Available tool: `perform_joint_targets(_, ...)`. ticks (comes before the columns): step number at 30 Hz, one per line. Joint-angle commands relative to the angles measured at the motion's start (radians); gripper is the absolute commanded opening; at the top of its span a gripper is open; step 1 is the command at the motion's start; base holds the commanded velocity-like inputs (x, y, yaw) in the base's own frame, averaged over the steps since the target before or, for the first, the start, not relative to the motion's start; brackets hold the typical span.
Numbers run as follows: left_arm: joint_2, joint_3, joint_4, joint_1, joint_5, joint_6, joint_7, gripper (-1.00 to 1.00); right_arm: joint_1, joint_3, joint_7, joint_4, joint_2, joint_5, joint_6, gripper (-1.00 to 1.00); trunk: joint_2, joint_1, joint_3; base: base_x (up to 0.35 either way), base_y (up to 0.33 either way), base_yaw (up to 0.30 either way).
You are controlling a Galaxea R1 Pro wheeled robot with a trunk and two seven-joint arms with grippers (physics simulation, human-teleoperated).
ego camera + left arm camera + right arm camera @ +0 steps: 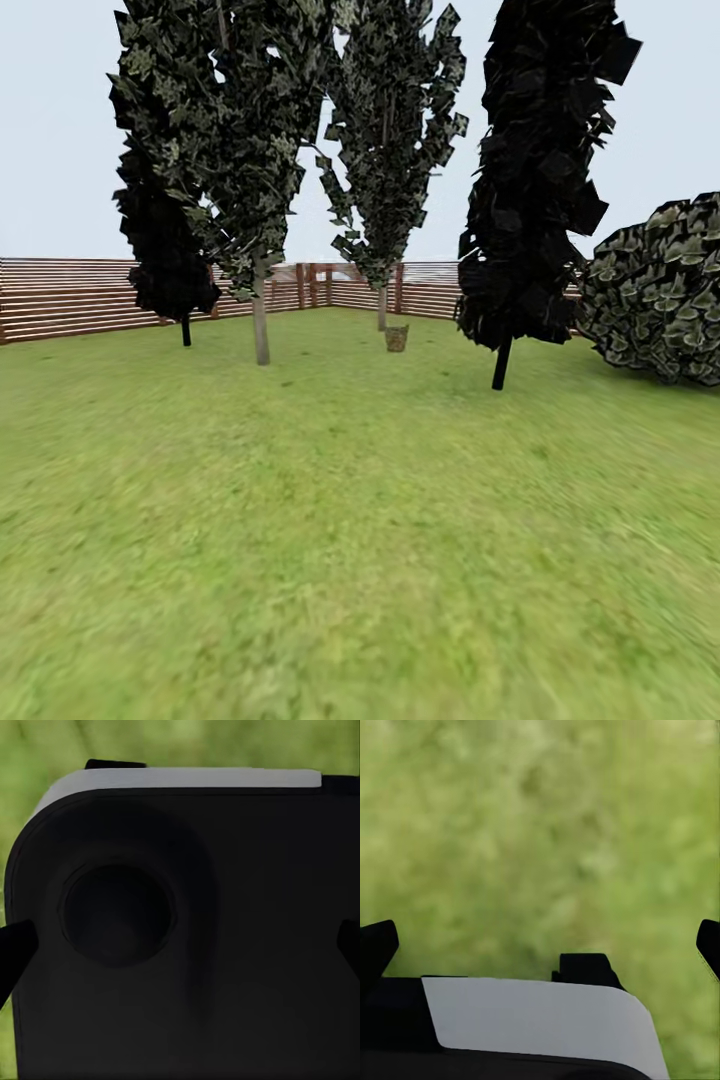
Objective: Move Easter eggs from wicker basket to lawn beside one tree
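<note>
I see the wicker basket (pixel 397 338) far off on the lawn (pixel 340 520), just in front of a slim tree (pixel 381 305) by the fence (pixel 70 297). Black conifers (pixel 500 365) flank it; open grass lies before it. Both wrist views show fingertips (pixel 376 945) at the edges, so the jaws stand wide and hold nothing.

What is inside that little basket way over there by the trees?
The wicker basket stands far off on the lawn, before a pale tree trunk. Only its woven outside shows; its inside is too small and distant to tell.
</note>
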Motion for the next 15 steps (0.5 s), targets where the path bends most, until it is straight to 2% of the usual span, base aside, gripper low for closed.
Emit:
perform_joint_targets(1,0.000,0.000,-0.001,0.000,0.006,0.000,-0.004,1.00,-0.001,-0.002,0.001,0.001,0.000,0.000,-0.004,1.00,0.000,0.001,-0.001,0.332,0.066,0.074)
perform_joint_targets(5,-0.001,0.000,-0.001,0.000,0.006,0.000,-0.003,1.00,-0.001,-0.002,0.001,0.001,-0.001,0.000,-0.004,1.00,0.000,0.001,-0.001,0.332,0.036,0.120)
perform_joint_targets(11,-0.001,0.000,-0.001,0.000,0.006,0.000,-0.003,1.00,-0.001,-0.002,0.001,0.001,-0.001,0.000,-0.004,1.00,0.000,0.001,-0.001,0.332,0.008,0.212)
perform_joint_targets(15,0.000,0.000,-0.001,0.000,0.007,0.000,-0.002,1.00,-0.001,-0.001,0.001,0.001,-0.001,0.000,-0.003,1.00,0.000,0.001,-0.001,0.332,0.002,0.098)
